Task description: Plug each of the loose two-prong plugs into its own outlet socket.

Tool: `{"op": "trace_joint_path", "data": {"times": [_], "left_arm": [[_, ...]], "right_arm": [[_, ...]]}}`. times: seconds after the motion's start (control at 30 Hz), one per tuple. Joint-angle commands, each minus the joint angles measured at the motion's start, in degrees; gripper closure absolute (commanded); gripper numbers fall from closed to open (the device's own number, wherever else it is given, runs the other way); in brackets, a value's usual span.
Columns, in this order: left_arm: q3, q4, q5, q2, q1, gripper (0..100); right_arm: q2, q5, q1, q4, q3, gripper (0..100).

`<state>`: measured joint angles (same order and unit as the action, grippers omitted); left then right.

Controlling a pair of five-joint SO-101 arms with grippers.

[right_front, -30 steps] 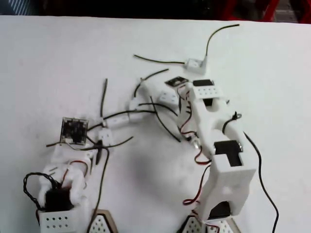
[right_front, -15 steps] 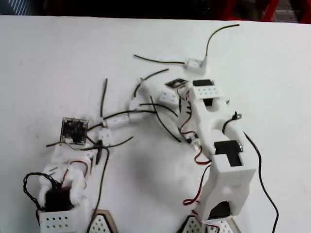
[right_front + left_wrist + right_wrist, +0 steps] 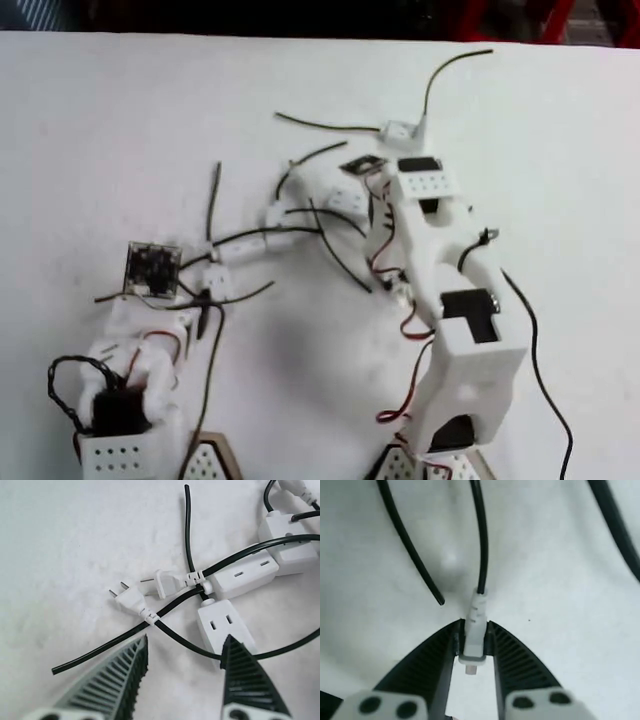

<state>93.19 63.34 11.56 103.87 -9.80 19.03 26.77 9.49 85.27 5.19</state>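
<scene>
Right pincer (image 3: 473, 628) clamped on white two-prong plug (image 3: 474, 642), near tabletop (image 3: 560, 580). Left pincer (image 3: 186, 639) apart above outlet socket (image 3: 220, 625), loose plugs (image 3: 131, 599) just beside. Line plug square with socket face, push straight, cord (image 3: 481, 540) slack.

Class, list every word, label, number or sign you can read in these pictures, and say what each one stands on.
No text can be read anywhere.
Outlet sockets: plain white faces, slots only.
Loose plugs: plain white, no marks.
Held plug in the right gripper: no marks.
Dark board on the left arm: any print is too small to read.
</scene>
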Motion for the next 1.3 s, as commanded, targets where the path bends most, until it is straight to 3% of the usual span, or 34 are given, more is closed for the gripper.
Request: {"op": "trace_joint_path", "data": {"times": [0.0,0.2,0.4,0.7,0.83,1.1,1.27], "left_arm": [[-0.26,-1.32,0.44,0.22,-0.13,76],[-0.26,-1.32,0.44,0.22,-0.13,76],[-0.26,-3.60,0.18,0.22,-0.22,76],[-0.70,-12.66,-0.26,0.22,-0.31,76],[-0.70,-17.67,-4.22,0.22,-0.13,76],[-0.70,-26.55,-8.97,0.22,0.31,76],[-0.70,-27.69,-9.05,0.22,5.58,76]], "right_arm": [[-8.84,0.70,-0.48,3.91,-2.64,98.2],[-22.46,0.35,0.04,8.84,-2.02,98.2],[-38.73,-1.41,2.15,6.11,7.56,98.2],[-61.41,-14.77,12.79,-15.52,31.38,98.2],[-66.42,-20.84,17.01,-23.69,38.59,98.2],[-71.08,-28.31,23.96,-33.71,47.03,98.2],[-74.68,-31.03,29.76,-37.58,51.69,98.2]]}}
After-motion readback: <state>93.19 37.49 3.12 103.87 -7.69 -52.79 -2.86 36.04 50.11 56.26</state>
